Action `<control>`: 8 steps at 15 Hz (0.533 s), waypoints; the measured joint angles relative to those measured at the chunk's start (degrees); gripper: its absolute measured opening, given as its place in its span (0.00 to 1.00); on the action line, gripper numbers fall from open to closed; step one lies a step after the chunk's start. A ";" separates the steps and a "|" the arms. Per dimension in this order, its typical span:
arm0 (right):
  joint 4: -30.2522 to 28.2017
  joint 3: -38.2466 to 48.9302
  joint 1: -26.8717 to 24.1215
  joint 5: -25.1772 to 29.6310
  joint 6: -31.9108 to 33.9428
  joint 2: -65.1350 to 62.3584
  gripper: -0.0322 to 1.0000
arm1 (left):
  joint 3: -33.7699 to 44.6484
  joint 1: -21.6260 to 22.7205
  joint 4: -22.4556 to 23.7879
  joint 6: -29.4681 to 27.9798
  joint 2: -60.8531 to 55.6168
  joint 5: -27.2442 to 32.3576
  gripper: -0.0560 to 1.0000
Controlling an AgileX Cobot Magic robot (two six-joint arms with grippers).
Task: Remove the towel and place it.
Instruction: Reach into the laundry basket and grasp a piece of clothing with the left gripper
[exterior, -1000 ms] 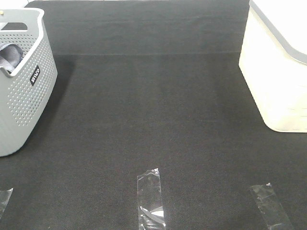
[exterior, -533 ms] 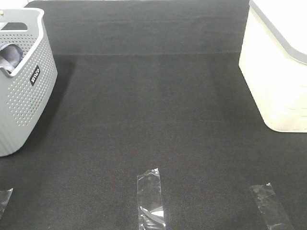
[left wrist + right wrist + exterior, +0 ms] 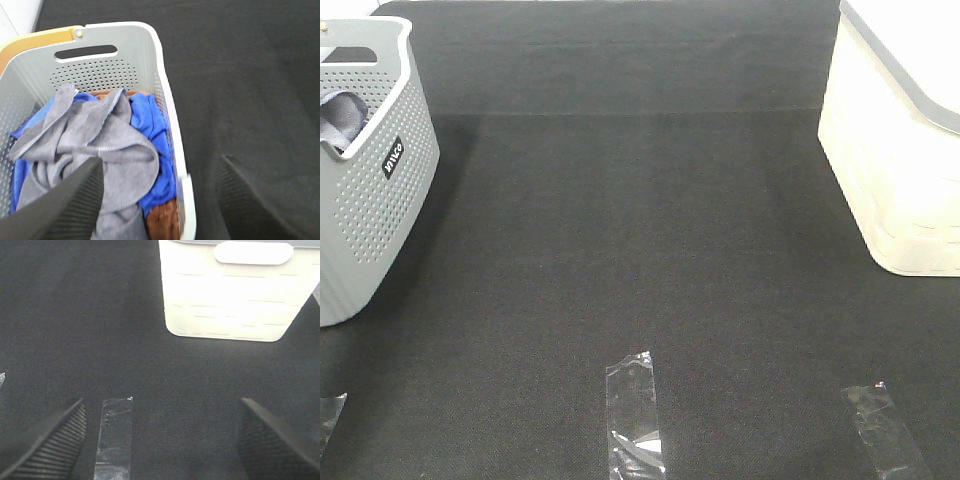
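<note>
Overhead: black mat fills the view. Grey basket sits at about 9 o'clock on the mat, cut by the frame edge. White bin sits at about 2 o'clock, also cut off. Clear tape strips lie along the near edge: one at 6 o'clock, one at about 5 o'clock. Neither arm shows in this view.

Towel: inside the grey basket, crumpled, grey-lavender, stitched hem visible. It lies on top of a blue cloth; a brown cloth shows beneath, against the basket wall. From overhead only a fold of it peeks over the rim.

Left gripper: jaws spread wide, nothing between them. Both fingers are still high up and short of the basket. Contact with the towel: none.

Right gripper: jaws spread wide, empty, above bare mat. A tape strip lies just beside one finger; the white bin lies well beyond the fingertips.
</note>
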 joint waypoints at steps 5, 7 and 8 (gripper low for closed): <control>0.00 0.00 0.00 0.00 0.00 0.00 0.77 | -17.02 0.00 9.97 -11.06 17.99 10.71 0.64; 0.00 0.00 0.00 0.00 0.00 0.00 0.77 | -23.09 0.00 14.38 -14.09 24.24 15.70 0.64; 0.00 0.00 0.00 0.00 0.00 0.00 0.77 | -26.76 0.00 16.44 -14.95 27.27 18.05 0.64</control>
